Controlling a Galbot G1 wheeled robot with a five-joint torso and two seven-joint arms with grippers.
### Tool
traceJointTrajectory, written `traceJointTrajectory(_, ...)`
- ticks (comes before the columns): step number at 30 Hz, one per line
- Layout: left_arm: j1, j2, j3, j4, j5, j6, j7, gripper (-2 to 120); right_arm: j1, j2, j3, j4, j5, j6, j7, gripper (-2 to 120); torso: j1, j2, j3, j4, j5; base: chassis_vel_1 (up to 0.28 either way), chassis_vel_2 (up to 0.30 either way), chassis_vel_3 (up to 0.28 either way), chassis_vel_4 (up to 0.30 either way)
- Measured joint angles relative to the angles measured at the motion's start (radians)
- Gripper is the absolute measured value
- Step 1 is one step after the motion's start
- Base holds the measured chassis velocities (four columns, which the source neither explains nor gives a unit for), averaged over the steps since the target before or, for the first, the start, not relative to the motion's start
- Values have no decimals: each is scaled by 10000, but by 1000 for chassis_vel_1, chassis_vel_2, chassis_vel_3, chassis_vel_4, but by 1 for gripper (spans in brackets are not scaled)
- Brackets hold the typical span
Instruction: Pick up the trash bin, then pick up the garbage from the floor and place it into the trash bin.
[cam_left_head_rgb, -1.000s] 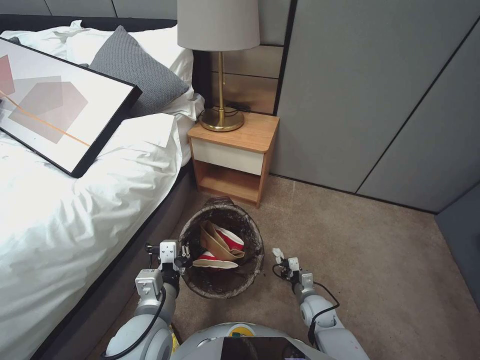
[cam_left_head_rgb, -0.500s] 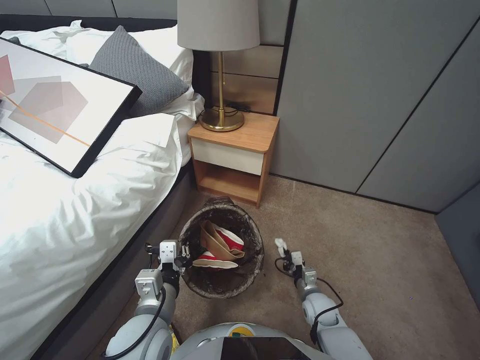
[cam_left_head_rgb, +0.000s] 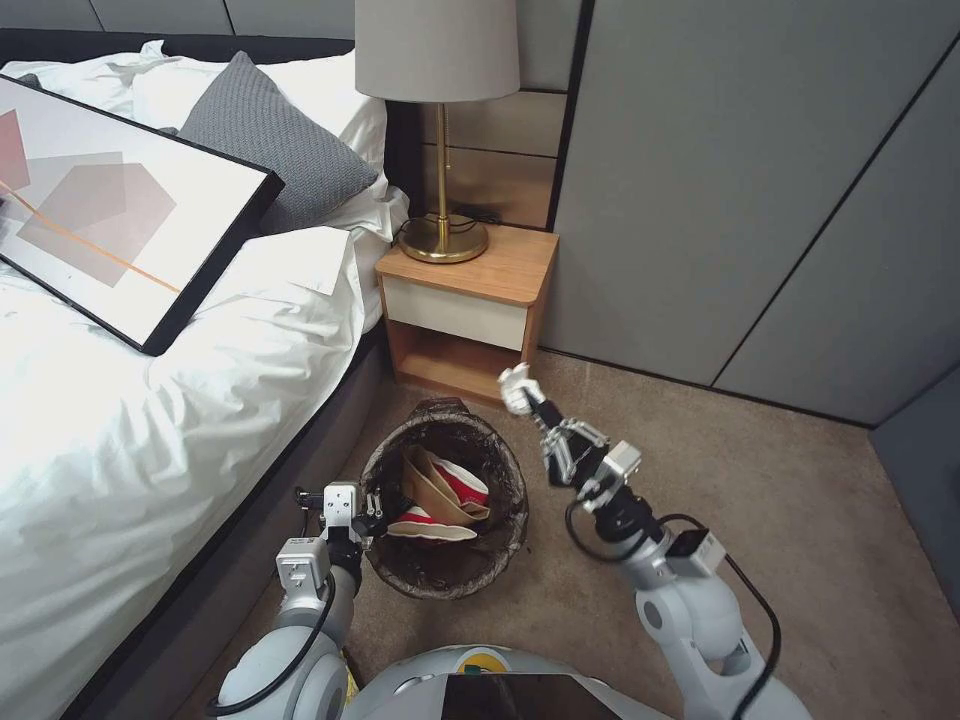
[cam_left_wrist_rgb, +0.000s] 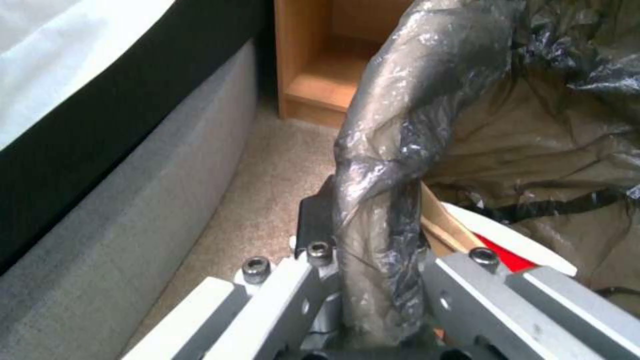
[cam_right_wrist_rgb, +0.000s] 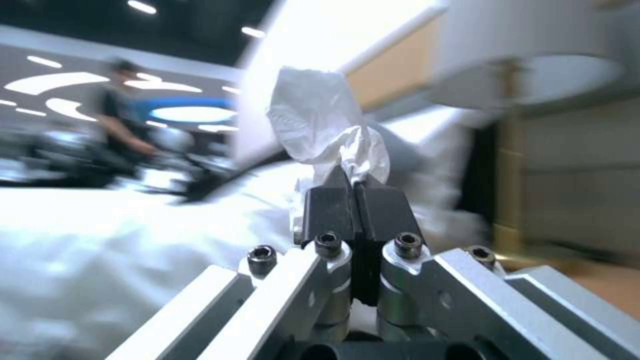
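Since a second ago your right arm has swung up and forward, so the right gripper (cam_left_head_rgb: 532, 402) that sat low beside the bin now hangs raised just past the bin's far right edge, while your left side and the bin have stayed put. Nearest you, the left gripper (cam_left_head_rgb: 368, 520) is clamped on the near left rim of the trash bin (cam_left_head_rgb: 512, 470); in the left wrist view its jaws squeeze a bunched fold of liner bag (cam_left_wrist_rgb: 380, 165), a thin, glossy, wrinkled dark plastic that drapes over the rim. You already have some litter inside: crushed red-and-white paper cups (cam_left_head_rgb: 440, 510) with stiff flattened walls, and a tan paper bag (cam_left_head_rgb: 430, 482) folded into soft curves. The bin itself is round and sits on short-pile tan carpet (cam_left_head_rgb: 700, 480), just beside the grey upholstered bed base (cam_left_head_rgb: 250, 480). Farther out, your right gripper pinches a white tissue (cam_left_head_rgb: 514, 386), its black pads pressed together on the thin twisted end in the right wrist view, with the rest puffing out light and crumpled above them. So the bin is gripped, several pieces are in, and I judge this tissue still has to come over the opening and be dropped. Beyond stand the smooth wooden nightstand (cam_left_head_rgb: 470, 300) and a brass-footed lamp (cam_left_head_rgb: 442, 235); you have no other litter showing on the carpet ahead
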Motion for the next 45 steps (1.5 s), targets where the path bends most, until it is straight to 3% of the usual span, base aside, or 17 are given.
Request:
traceJointTrajectory(5,9,-39,85,0,43,11,3,0,-217,-374,-1148,-385,325,-493,-513,0,0,0,0,2,3,0,0,0,0)
traceJointTrajectory(13,47,-96,142,0,143,7,2,0,-43,-358,-1645,-1840,-231,-331,-501,0,0,0,1,1,3,0,0,0,0)
traceJointTrajectory(20,64,-92,149,-32,146,7,2,0,86,-290,-1712,-2402,-581,-215,-401,-2,0,0,1,1,3,0,0,0,0)
traceJointTrajectory(41,70,-29,166,-86,112,-1,5,0,28,-300,-1660,-2448,-907,-119,-209,74,0,0,1,1,3,0,0,0,0)
traceJointTrajectory(45,70,-18,157,-86,109,-1,5,0,-59,-283,-1658,-2025,-1159,-36,305,89,0,-1,1,2,3,0,0,0,0)
